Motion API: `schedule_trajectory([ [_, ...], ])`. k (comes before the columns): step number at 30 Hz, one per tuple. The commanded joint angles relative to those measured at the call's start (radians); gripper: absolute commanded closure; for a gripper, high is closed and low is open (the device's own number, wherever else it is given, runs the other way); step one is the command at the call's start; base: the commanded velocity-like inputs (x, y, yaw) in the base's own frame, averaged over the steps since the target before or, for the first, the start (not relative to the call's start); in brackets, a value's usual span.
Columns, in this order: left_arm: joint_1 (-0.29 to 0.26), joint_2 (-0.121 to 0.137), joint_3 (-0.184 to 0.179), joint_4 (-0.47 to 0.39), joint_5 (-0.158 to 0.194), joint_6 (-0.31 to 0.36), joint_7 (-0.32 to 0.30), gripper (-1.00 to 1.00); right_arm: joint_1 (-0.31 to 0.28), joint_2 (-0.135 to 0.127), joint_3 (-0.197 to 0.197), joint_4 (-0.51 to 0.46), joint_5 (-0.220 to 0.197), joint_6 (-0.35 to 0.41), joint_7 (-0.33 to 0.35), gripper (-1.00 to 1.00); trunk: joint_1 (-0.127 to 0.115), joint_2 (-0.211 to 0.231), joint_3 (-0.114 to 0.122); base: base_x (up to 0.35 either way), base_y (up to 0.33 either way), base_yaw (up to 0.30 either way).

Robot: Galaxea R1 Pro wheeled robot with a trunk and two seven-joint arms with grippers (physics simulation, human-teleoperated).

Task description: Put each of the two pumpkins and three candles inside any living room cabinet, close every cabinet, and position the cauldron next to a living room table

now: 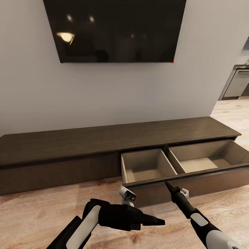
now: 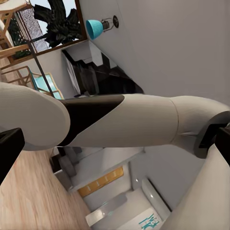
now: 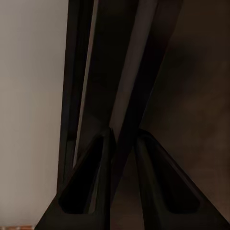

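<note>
Now right gripper (image 1: 168, 185), jaws clamped on the front panel of the open drawer (image 1: 193, 173) at lower right; grip may slip off the thin edge. Left gripper (image 1: 159, 221) empty.

Head view evenly bright, sharp; lamp glare on television (image 1: 116, 29); right wrist view dim.

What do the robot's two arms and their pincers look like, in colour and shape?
Both arms have rounded white shells joined by black segments. The left pincer is black and tapers to a narrow point. The right pincer is also black, with long wedge-shaped fingers. A small white and black unit sits near each wrist.
</note>
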Motion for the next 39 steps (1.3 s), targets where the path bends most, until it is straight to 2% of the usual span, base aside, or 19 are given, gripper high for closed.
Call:
schedule_trajectory([
  [1, -0.001, 0.000, -0.002, 0.001, 0.003, 0.004, -0.001, -1.00, -0.001, 0.048, 0.032, 0.001, -0.009, 0.018, 0.038, 1.00, 0.000, 0.000, -0.001, -0.003, 0.000, 0.000],
  [19, -0.001, 0.001, -0.001, 0.001, 0.003, 0.003, -0.001, -1.00, -0.001, 0.048, 0.032, 0.001, -0.009, 0.018, 0.038, 1.00, 0.000, 0.000, -0.001, -0.038, 0.000, 0.000],
  [20, -0.001, 0.001, -0.001, 0.001, 0.003, 0.003, -0.001, -1.00, -0.001, 0.048, 0.032, 0.000, -0.009, 0.018, 0.039, -1.00, 0.000, 0.000, -0.001, 0.000, 0.000, 0.000],
  [31, -0.001, 0.000, -0.001, 0.001, 0.003, 0.003, -0.001, -1.00, -0.001, 0.048, 0.032, 0.001, -0.009, 0.021, 0.038, -1.00, 0.000, 0.000, -0.001, -0.008, 0.000, 0.000],
  [39, 0.000, 0.000, -0.001, 0.001, 0.003, 0.004, -0.001, -1.00, -0.001, 0.048, 0.032, 0.001, -0.009, 0.022, 0.038, -1.00, 0.000, 0.000, -0.001, -0.148, 0.000, 0.000],
])
